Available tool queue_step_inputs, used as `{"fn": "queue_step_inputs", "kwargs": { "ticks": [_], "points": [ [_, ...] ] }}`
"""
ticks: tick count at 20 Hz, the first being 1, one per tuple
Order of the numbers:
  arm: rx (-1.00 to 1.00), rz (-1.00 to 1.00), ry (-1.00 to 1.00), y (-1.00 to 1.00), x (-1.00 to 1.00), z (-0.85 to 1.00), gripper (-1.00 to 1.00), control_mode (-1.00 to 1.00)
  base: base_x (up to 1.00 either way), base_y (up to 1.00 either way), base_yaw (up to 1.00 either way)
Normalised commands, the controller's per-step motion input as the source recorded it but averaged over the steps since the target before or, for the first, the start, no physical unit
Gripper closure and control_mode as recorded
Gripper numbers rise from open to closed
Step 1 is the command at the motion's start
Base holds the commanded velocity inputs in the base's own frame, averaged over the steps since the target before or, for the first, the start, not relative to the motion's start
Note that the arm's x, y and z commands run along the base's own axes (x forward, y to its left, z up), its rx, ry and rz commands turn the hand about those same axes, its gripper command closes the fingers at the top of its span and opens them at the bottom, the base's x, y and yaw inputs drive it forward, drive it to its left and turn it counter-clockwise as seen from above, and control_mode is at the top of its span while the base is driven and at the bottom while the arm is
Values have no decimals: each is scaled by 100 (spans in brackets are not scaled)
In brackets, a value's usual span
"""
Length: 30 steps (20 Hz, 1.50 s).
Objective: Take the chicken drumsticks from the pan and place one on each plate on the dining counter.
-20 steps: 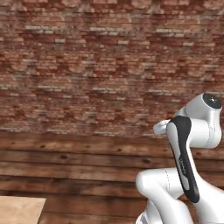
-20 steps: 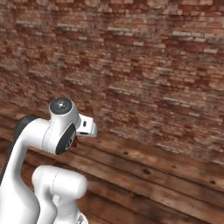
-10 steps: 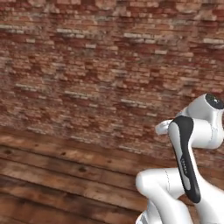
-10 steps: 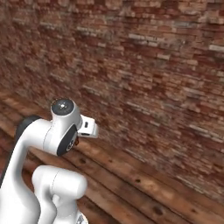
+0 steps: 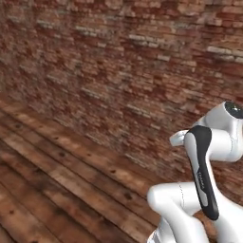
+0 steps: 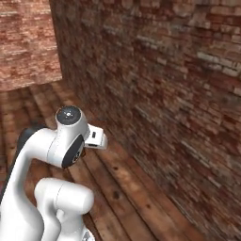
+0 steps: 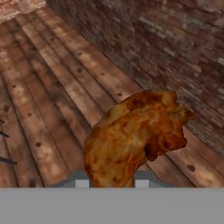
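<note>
Left base cam: behind me, on my left, looking fwd and down past my arm (image 5: 204,190) at plank floor (image 5: 57,190) and brick wall (image 5: 118,57). Right base cam: same floor and wall from my other side, wall running off obliquely. Hand cam: looks along my fingers, very close on the drumstick (image 7: 135,135), planks and wall beyond.

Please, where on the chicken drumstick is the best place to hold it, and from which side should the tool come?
The chicken drumstick already sits in the shut tool, gripped at its near end in the hand view, the lumpy, fatter part pointing away. That looks sensible: come along its length and pinch across an end, where the bulk is narrower than the middle.
</note>
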Motion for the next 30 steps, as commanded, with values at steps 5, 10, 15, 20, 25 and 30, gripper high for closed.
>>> {"fn": "queue_step_inputs", "kwargs": {
  "ticks": [5,10,15,20,25,30],
  "points": [
    [0,0,0,0,0,0,100,100,81,-8,69],
    [0,0,0,0,0,0,100,100,84,-6,68],
    [0,0,0,0,0,0,100,100,88,-4,66],
    [0,0,0,0,0,0,100,100,90,-3,64],
    [0,0,0,0,0,0,100,100,90,-3,64],
    [0,0,0,0,0,0,100,100,89,-3,66]
  ]
}}
